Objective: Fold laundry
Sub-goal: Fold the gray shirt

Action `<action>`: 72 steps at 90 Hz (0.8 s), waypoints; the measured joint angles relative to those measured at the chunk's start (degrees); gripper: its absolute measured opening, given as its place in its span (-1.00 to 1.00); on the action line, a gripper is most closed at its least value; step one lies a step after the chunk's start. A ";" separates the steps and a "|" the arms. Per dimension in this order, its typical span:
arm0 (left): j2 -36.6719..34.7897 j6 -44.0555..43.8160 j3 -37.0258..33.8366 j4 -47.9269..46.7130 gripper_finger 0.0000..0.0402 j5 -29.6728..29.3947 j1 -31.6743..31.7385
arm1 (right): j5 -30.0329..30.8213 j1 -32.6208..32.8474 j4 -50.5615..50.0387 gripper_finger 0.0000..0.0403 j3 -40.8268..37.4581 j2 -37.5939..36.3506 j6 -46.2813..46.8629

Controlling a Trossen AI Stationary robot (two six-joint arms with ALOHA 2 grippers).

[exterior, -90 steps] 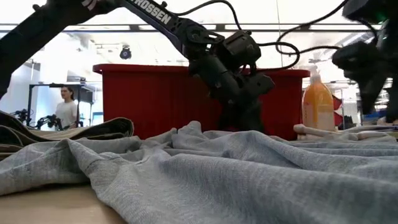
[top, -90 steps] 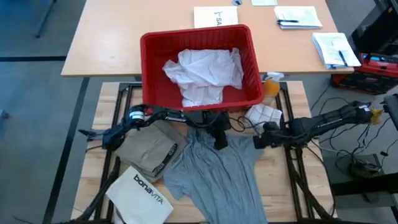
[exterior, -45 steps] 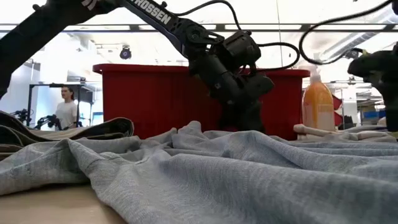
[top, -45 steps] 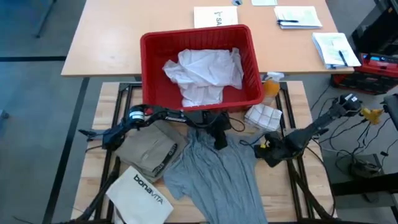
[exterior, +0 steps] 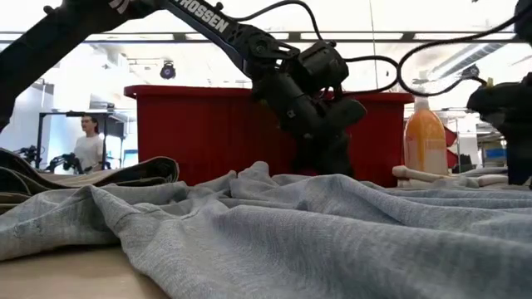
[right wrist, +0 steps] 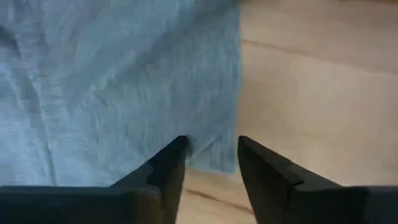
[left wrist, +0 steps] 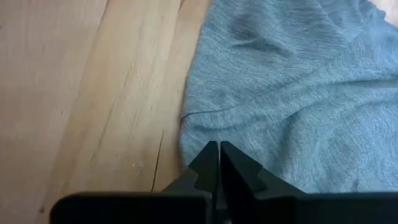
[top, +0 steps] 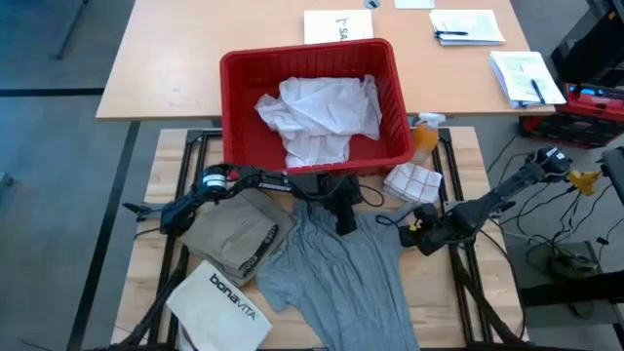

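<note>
While my left end effector [top: 343, 216] sits pressed together at the collar end of the grey T-shirt [top: 341, 278], with the cloth's edge right at its tips in the left wrist view, my right end effector [top: 421, 237] has its fingers [right wrist: 168, 163] spread, straddling the hem of the shirt's sleeve where it meets the bare wood of the desk [top: 492, 268]. The shirt lies spread but rumpled across the middle of the desk, the folded khaki piece [top: 232, 232] touching it on the left, with the white bag [top: 222, 304] nearer the front corner; the white shirt [top: 320, 115] is heaped in the red basket [top: 244, 102] behind. I judge the step in hand to be taking the sleeve so the shirt can be squared up for its first fold. To do it well I should lower the right fingers until one slides under the hem and the other rests on top, catching only that single layer at its corner, then close firmly before any lift. I cannot tell whether the left tips truly hold fabric or merely touch it, so I would confirm that grip before pulling, otherwise the cloth will drag crooked. Both ends should then move together, low and taut, to flatten the wrinkles.
</note>
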 joint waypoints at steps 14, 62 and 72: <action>0.00 -0.02 0.00 -0.02 -1.00 0.00 0.00 | 0.57 -1.70 7.10 -0.15 -2.12 0.13 -2.67; -0.02 -0.02 0.00 -0.03 -1.00 0.02 0.02 | -3.05 -3.39 9.55 -0.75 4.67 0.00 -14.50; -0.02 -0.02 0.00 -0.02 -1.00 0.00 0.02 | -11.70 -3.16 9.46 -0.70 6.51 0.04 -16.79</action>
